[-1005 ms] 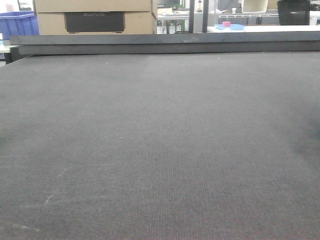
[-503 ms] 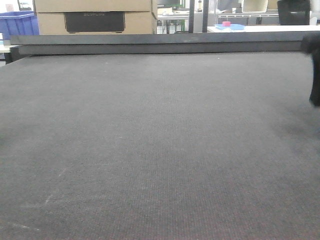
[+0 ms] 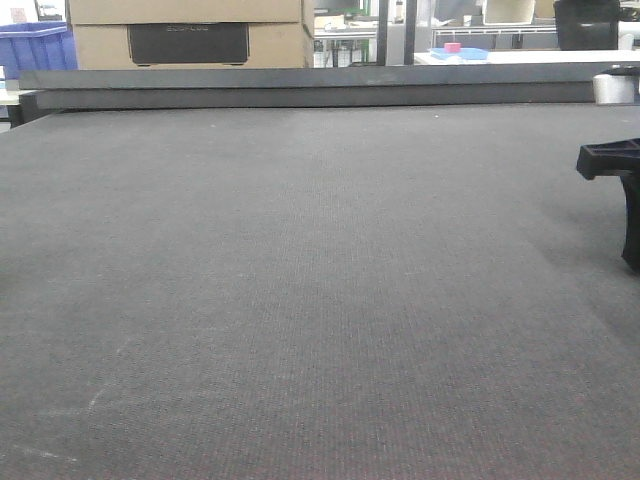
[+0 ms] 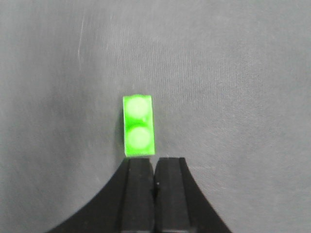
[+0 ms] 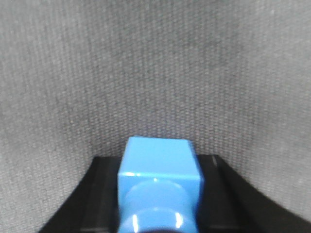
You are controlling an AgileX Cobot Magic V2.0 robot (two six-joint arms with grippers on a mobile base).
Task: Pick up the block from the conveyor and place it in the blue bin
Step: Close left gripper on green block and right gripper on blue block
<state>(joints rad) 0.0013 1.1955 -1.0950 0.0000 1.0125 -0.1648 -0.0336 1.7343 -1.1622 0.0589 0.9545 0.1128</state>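
- Low in the right wrist view, the right gripper [image 5: 158,162] pinches a glossy blue plastic block [image 5: 158,187] with a round stud between its black fingers. The woven dark grey conveyor belt [image 5: 155,73] fills the frame beyond.
- At bottom centre of the left wrist view, the left gripper [image 4: 154,162] has its black fingers pressed together on nothing. A bright green two-stud plastic block [image 4: 138,125] lies on the belt just past the tips, slightly left of their line.
- At the right edge of the front view, a black link of the right arm [image 3: 612,158] hangs over the belt.
- Across the top of that view runs the long dark rail [image 3: 300,92]. Behind it, in the upper left corner, sits the blue plastic bin [image 3: 35,48] beside a tan cardboard box [image 3: 190,25].
- Risks, as I judge them:
  - The bin is well apart from the right arm, so the slick blue block could slip from the fingers during a long carry.
  - If the left fingers come down without spreading, they would shove the green block rather than straddle it.
  - A moving belt could carry the green block off line.
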